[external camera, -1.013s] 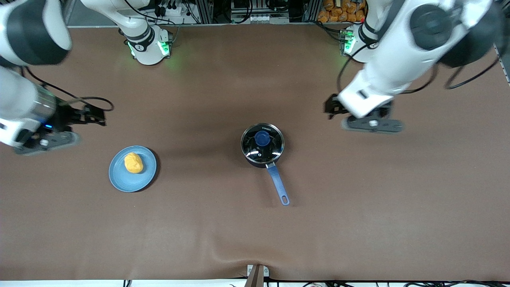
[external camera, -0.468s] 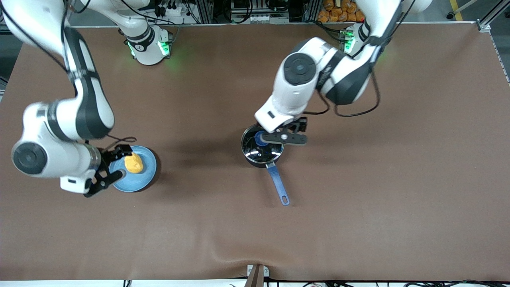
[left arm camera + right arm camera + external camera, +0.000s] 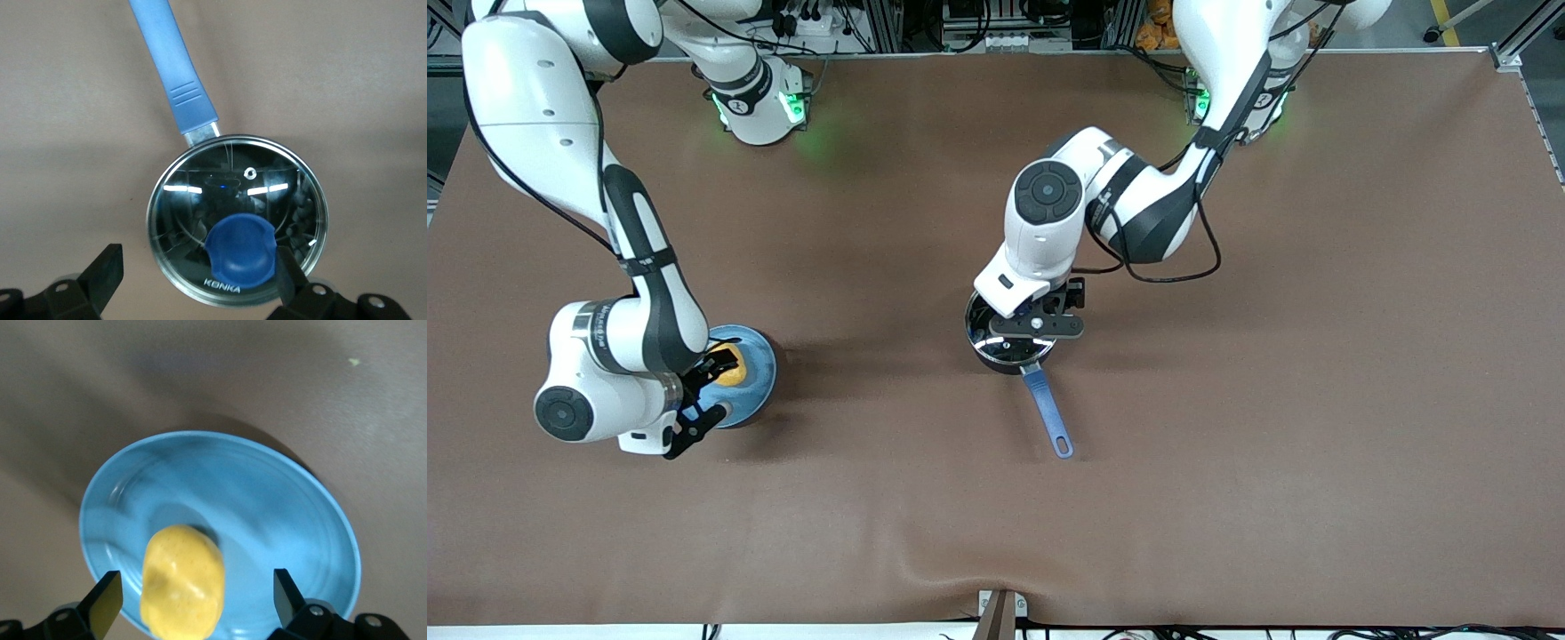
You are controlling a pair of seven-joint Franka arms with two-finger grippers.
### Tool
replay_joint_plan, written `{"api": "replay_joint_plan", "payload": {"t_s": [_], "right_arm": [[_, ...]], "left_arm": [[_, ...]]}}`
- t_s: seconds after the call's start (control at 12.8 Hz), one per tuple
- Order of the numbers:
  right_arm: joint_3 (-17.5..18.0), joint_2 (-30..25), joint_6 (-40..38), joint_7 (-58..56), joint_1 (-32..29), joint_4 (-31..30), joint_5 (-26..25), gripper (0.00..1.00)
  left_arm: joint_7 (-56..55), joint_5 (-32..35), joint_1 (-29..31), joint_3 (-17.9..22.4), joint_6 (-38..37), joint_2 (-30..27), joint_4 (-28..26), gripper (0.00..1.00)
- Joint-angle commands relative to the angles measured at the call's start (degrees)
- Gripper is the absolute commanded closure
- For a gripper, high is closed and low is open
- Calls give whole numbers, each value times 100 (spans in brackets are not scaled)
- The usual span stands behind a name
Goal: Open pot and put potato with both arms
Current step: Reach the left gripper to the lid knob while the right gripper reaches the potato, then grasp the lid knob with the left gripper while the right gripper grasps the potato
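The black pot stands mid-table with its glass lid on. Its blue handle points toward the front camera. My left gripper is open just over the lid. In the left wrist view the lid's blue knob lies between the fingers of the left gripper, close to one finger. The yellow potato lies on a blue plate toward the right arm's end. My right gripper is open over it. In the right wrist view the potato sits between the fingers of the right gripper, untouched.
The plate rests flat on the brown table cloth. A small metal bracket sits at the table edge nearest the front camera. The pot's handle shows in the left wrist view too.
Both arms have swung in from the table's ends and come down. The left gripper has moved over the pot lid, the right gripper over the potato on the plate.
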Motion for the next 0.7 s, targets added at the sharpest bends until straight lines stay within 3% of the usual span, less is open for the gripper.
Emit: {"api": "replay_joint_plan", "payload": {"t_s": [0.0, 0.62], "right_arm": [[72, -89, 276, -250, -130, -338, 18, 0], [63, -124, 145, -250, -183, -497, 220, 0]], "left_arm": [[-463, 153, -163, 32, 345, 276, 83, 0], [-1009, 223, -295, 49, 478, 453, 39, 0]]}}
